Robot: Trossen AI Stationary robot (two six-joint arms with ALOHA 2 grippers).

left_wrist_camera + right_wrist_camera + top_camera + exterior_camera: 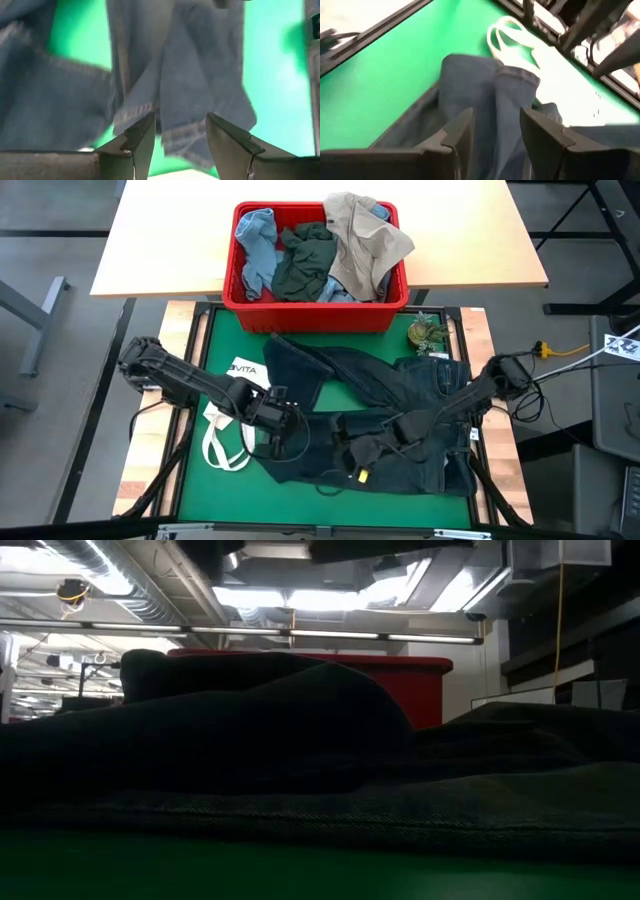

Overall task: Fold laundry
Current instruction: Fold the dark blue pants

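Observation:
The dark navy jeans [400, 395] lie spread and rumpled on the green mat [215, 345]; in the low view they fill the foreground [250, 730]. My left gripper [290, 430] hangs open just above a jeans leg near the mat's left side, and a hem [135, 112] shows beyond its fingers [180, 132]. My right gripper [352, 460] is open low over the middle of the jeans, with a ridge of the leg [490, 85] running out from between its fingers [497, 132]. More laundry fills the red basket [315, 305]. My right gripper stands with one finger on each side of a raised fold of the jeans leg [495, 115], slanting down from the table's right. I cannot tell whether the fingers touch the cloth.
A white tote bag [225, 430] with loop handles [507, 30] lies on the mat's left side, partly under my left arm. The red basket stands at the mat's far edge [400, 680]. A small olive object [428, 335] sits at the far right corner.

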